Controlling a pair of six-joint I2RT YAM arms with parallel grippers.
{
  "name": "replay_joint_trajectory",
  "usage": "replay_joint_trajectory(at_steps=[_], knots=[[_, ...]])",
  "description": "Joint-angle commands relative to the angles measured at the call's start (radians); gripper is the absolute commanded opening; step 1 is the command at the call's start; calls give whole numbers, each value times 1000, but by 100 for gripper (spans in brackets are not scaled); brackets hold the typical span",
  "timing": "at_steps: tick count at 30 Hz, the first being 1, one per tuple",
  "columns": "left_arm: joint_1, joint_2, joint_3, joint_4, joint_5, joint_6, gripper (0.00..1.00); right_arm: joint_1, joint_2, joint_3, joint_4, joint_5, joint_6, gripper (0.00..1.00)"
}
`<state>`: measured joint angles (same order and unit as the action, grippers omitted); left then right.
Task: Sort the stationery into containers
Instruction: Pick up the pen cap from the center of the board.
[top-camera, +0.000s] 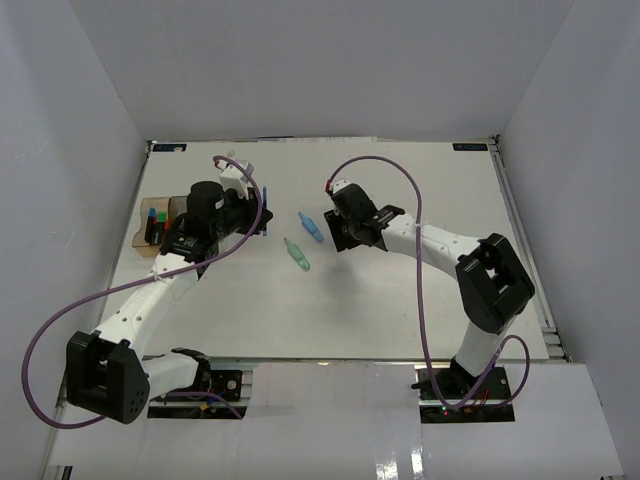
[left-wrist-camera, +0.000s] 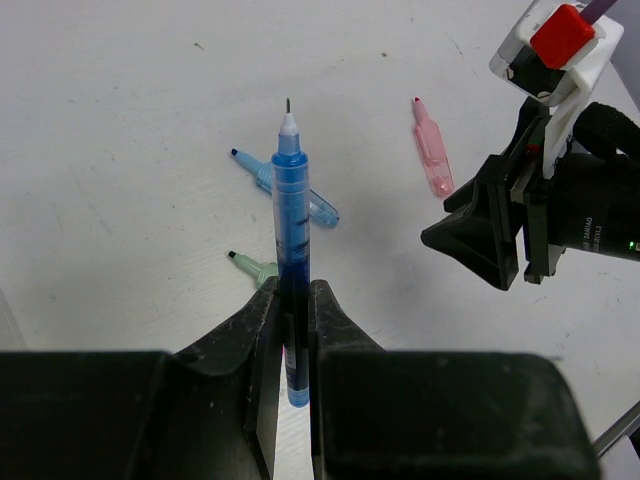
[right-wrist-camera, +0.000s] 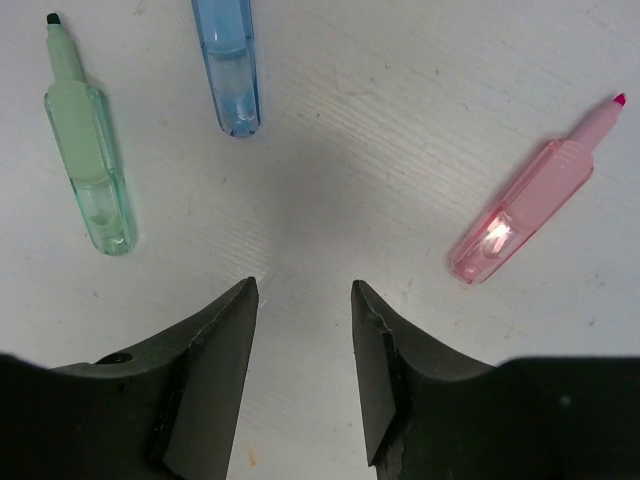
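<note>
Left gripper (left-wrist-camera: 292, 305) pinches a blue pen (left-wrist-camera: 290, 200) by its tail (tip forward, probably ready for the boxes (top-camera: 150, 240) nearby). Right gripper (right-wrist-camera: 300, 300), half-wide and empty, hovers over the counter (right-wrist-camera: 320, 150) between the green piece (right-wrist-camera: 90, 160) and the pink piece (right-wrist-camera: 520, 215).

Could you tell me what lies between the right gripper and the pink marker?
Bare table alone separates right gripper and pink marker, in the right wrist view.

left arm (top-camera: 150, 295) angled forward, elbow bent. left gripper (left-wrist-camera: 290, 300) clamped on blue pen (left-wrist-camera: 290, 190), pen jutting past fingertips. right arm (top-camera: 440, 245) reaching toward centre, wrist pitched down. right gripper (right-wrist-camera: 303, 290) parted, nothing between jaws.
</note>
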<state>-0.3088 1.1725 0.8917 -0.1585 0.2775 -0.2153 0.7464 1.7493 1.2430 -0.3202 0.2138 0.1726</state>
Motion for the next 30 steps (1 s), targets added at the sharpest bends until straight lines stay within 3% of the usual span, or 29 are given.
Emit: replay_joint_trajectory(at_steps=[1,16,30], knots=[[7,-40,-4,-4,0,14,5,4,32,41,-72,-30,122,49],[7,-43,0,-4,9,14,5,28,144,49,-74,19,261,42],[7,-40,0,-6,12,16,5,45,177,41,-57,-5,275,29]])
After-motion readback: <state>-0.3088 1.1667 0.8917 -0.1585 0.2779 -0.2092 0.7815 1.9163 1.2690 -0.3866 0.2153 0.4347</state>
